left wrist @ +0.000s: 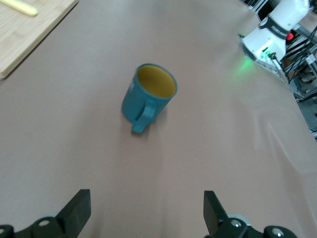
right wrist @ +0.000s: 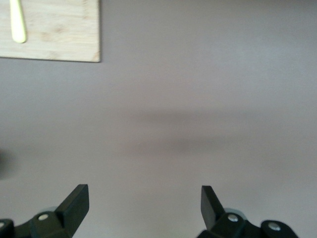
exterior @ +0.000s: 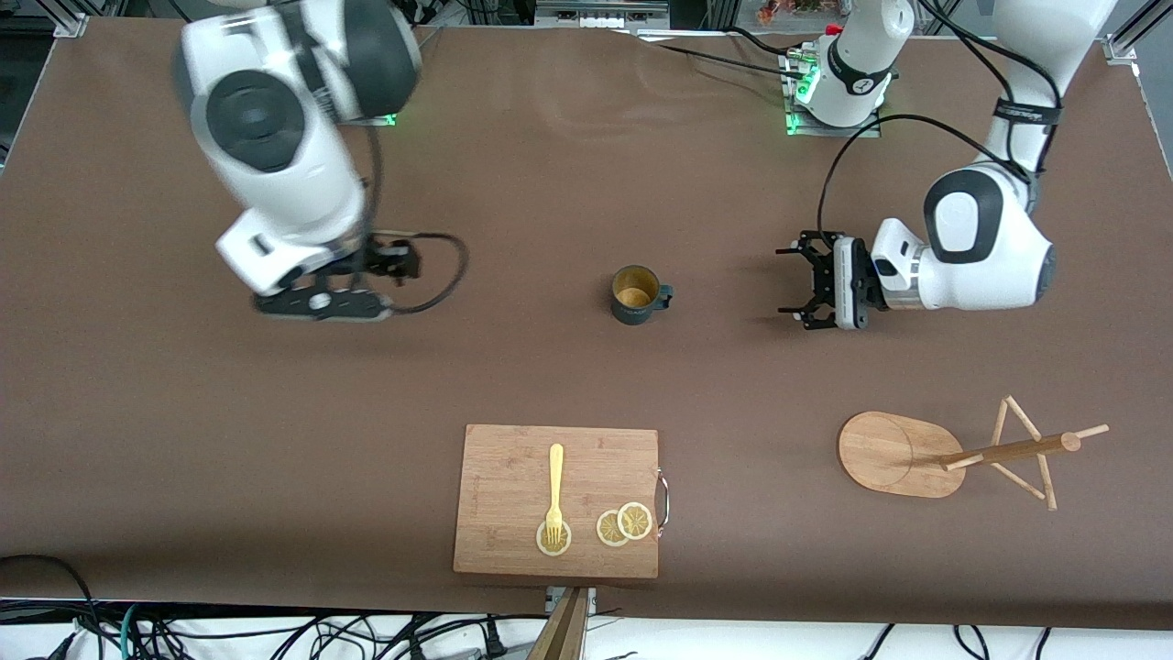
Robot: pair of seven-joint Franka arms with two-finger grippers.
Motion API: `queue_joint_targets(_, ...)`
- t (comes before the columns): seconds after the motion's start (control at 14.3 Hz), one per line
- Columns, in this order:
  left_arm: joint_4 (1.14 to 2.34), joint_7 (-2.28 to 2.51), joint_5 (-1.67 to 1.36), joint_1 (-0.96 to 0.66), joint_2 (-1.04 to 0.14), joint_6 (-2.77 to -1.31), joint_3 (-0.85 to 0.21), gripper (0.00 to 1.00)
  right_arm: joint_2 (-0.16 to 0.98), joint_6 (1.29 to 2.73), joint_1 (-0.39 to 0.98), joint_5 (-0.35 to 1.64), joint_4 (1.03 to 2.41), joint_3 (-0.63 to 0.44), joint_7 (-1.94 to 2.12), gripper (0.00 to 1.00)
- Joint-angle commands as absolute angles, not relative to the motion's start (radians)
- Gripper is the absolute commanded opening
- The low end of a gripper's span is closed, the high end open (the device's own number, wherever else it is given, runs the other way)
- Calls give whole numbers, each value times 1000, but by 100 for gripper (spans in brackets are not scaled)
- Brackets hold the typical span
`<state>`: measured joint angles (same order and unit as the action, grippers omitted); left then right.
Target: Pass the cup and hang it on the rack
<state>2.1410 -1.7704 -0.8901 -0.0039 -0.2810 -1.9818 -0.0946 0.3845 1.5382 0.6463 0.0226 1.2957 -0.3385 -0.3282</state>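
Starting at the right arm's end of the brown table (exterior: 137, 412), your right hand (exterior: 321, 302) hangs high over bare cloth, well apart from everything. Its wrist view shows two black fingers (right wrist: 74, 201) spread wide with nothing between them, so it appears to be in quick motion, clear of the work. In the front view that arm is smeared, and its fingers are hard to make out there.

Moving toward the middle, the small dark teal mug with a yellowish-tan inside (exterior: 636, 294) stands upright on the table, untouched. Its loop handle points toward the left arm's end, which looks convenient for a grasp from that side.

Nearer the front camera lies a rectangular bamboo cutting board (exterior: 513, 500). On it rest a pale yellow fork (exterior: 554, 490) and three round lemon slices (exterior: 623, 523), the fork's tines on one of them. These seem to play no part in the job.

Next comes your left hand (exterior: 799, 280), turned sideways toward the mug and near it, not touching. Its fingers (left wrist: 77, 208) are wide apart and empty, with the mug framed between them in the left wrist view, so an approach to pick up seems the step in hand.

Last, the light wooden mug tree with a flat oval base and thin pegs (exterior: 903, 454) stands toward the left arm's end, nearer the front camera than the mug. No mug hangs on it. Seen from above, its peg angles are hard to judge.
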Motion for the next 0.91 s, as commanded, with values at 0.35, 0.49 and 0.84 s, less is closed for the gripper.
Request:
queue_joint_targets(0.35,2289,-2285,-1306,-55,-379,-2091,-117,100,388,1565,470,137,1330,-479,20,100)
queue_joint_targets(0.49,2287,-2423,-1395,-69,-431,-2103,-118,100,365,1610,433,127,1379,-477,53,100)
queue_joint_targets(0.84,2260,-2696,-1603,-109,-557,-2106,-118,100,238,1689,131,112,1541,-220,212,100)
